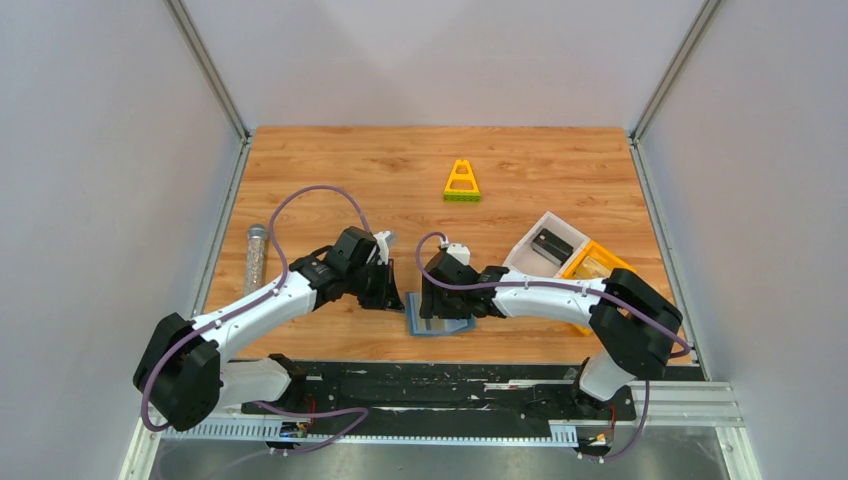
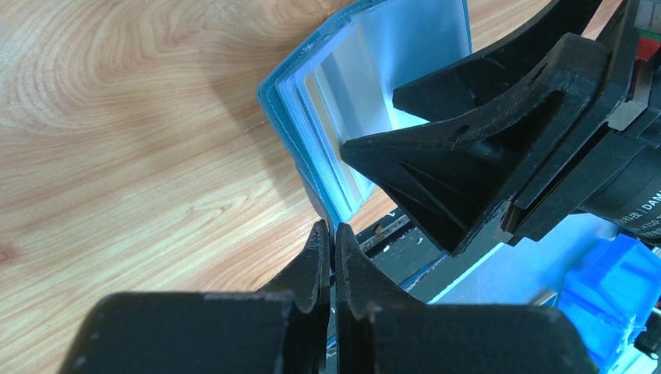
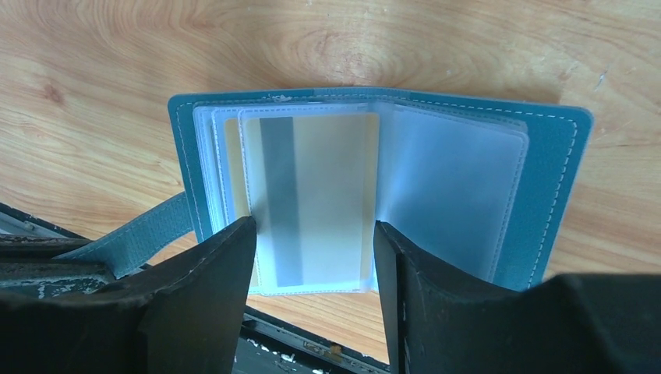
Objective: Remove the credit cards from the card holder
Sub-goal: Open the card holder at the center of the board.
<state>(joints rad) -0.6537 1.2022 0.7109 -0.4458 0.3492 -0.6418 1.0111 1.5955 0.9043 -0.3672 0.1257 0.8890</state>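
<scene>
The slate-blue card holder lies open near the table's front edge, also in the top view. Its clear sleeves fan out. One sleeve holds a pale gold credit card with a grey stripe, and a second gold card shows behind it. My right gripper is open, with its jaws on either side of that sleeve's lower end. My left gripper is shut on the card holder's strap tab and holds it raised. The strap tab sticks out to the left.
A yellow triangular piece lies at the back centre. A white bin with a dark object and a yellow bin stand at the right. A clear tube lies at the left. The black rail runs along the table's front edge.
</scene>
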